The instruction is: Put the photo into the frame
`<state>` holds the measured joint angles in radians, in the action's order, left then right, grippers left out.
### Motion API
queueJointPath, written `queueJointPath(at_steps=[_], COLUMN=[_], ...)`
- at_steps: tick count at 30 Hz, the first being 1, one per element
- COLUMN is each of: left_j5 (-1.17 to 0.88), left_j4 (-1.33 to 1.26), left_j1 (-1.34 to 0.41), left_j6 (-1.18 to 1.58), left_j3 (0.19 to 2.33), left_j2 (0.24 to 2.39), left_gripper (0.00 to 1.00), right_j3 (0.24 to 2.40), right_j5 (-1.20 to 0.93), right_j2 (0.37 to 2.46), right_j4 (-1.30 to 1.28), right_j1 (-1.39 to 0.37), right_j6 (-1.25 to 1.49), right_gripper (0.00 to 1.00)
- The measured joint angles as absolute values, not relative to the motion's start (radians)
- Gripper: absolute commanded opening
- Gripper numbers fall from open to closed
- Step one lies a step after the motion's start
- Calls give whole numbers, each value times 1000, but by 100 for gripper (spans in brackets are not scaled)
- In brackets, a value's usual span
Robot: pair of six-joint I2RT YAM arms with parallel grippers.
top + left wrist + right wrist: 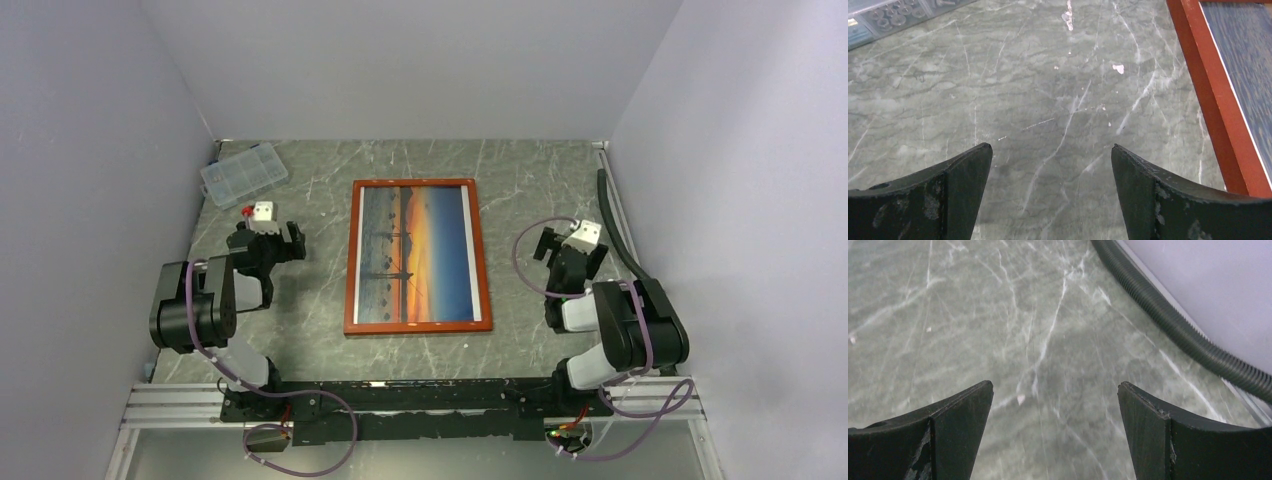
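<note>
The frame point(350, 255), with its narrow red-orange border, lies flat in the middle of the table. The sunset photo point(415, 255) shows inside it, white edge along the right side. In the left wrist view the frame's border point(1220, 105) and a strip of the blue photo point(1248, 55) run down the right edge. My left gripper point(262, 218) point(1052, 150) hovers to the left of the frame, open, with only bare tabletop between its fingers. My right gripper point(570, 238) point(1055, 386) is to the right of the frame, open and holding nothing.
A clear plastic parts box point(243, 173) sits at the back left corner, its edge also in the left wrist view point(893, 15). A black corrugated hose point(612, 225) point(1173, 315) runs along the right wall. The marbled grey table point(520, 190) is walled on three sides.
</note>
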<state>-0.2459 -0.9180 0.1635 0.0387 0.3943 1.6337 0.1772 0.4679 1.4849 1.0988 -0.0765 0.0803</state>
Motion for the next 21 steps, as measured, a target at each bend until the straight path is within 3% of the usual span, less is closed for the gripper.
queueJointPath(at_steps=[21], left_j5=[-180], left_j4=[-900], left_j1=[142], left_j6=[38], left_j3=[399], left_j2=[1634], left_gripper=[95], right_j3=[227], right_j5=[386], right_j2=[1492], right_j4=[1100], right_j1=[-41], right_j6=[75], right_gripper=[100])
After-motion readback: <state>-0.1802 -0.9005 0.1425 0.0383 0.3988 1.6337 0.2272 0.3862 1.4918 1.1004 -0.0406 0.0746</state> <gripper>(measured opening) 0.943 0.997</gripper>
